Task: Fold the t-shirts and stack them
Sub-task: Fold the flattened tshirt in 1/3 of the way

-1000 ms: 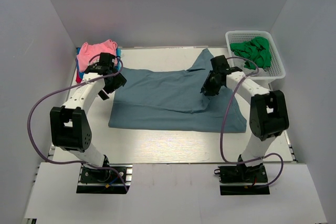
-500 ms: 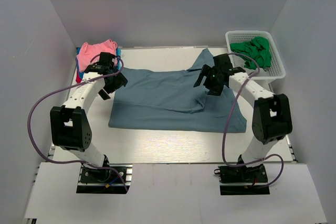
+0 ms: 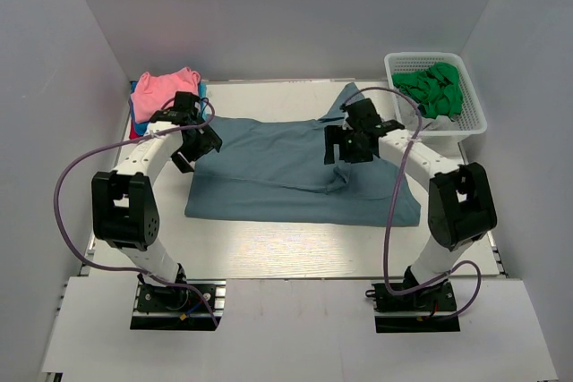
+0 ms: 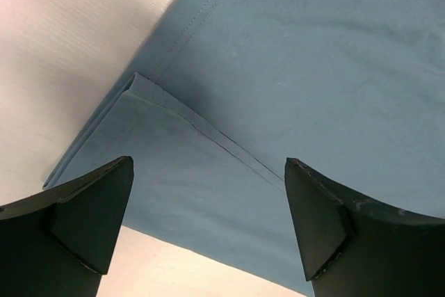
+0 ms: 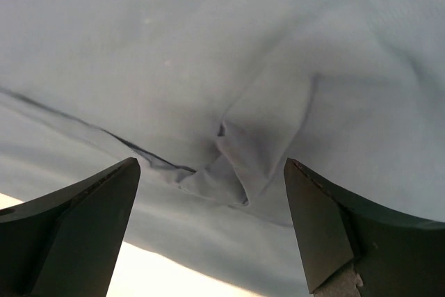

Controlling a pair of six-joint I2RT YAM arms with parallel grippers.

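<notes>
Stack: a folded pink t-shirt (image 3: pixel 163 89) lay at 10 o'clock on the worktop (image 3: pixel 269 248), over slivers of bright blue and red cloth that were probably more folded shirts, though too little showed to be sure.
Shirt in hand: the slate-blue t-shirt (image 3: pixel 286 176) lay across the middle of the worktop with one layer turned over another. A sleeve poked out toward 1 o'clock.
Left fingers (image 4: pixel 83 220): apart and empty, over the shirt's 9 o'clock edge.
Right fingers (image 5: pixel 83 220): apart and empty, above a bunched crease toward 3 o'clock.
Waiting: green garments (image 3: pixel 434 87) sat in the white mesh basket (image 3: pixel 473 114) at 2 o'clock.
Progress: roughly midway, by my reading. The slate-blue shirt needed smoothing, further folds and stacking, and the green garments had not been started.
</notes>
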